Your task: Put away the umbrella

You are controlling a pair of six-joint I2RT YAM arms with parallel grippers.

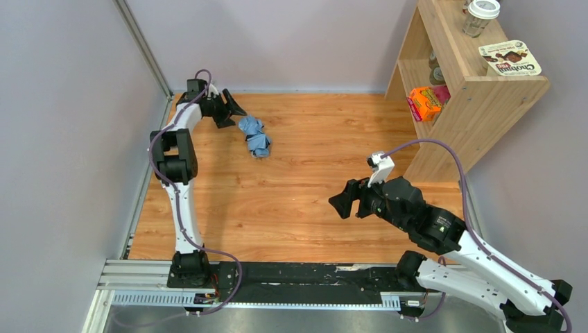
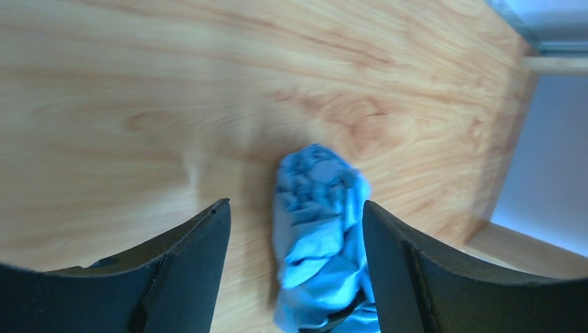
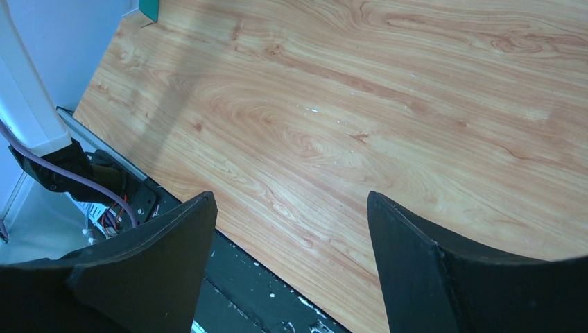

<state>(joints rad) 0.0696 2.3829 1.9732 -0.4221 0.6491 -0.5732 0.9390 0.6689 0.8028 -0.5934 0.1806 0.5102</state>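
From here I see the umbrella as a crumpled blue bundle at the far left of the table. Its lower end is cut off in the blurred left wrist view, and I cannot make out shaft or handle. The left gripper stands wide with the bundle lying loose just beyond its fingertips, nearer one finger. The right gripper gapes over bare wood.

left arm: reaching far forward | left gripper: jaws wide apart | right arm: folded low | right gripper: pointing left, jaws wide apart
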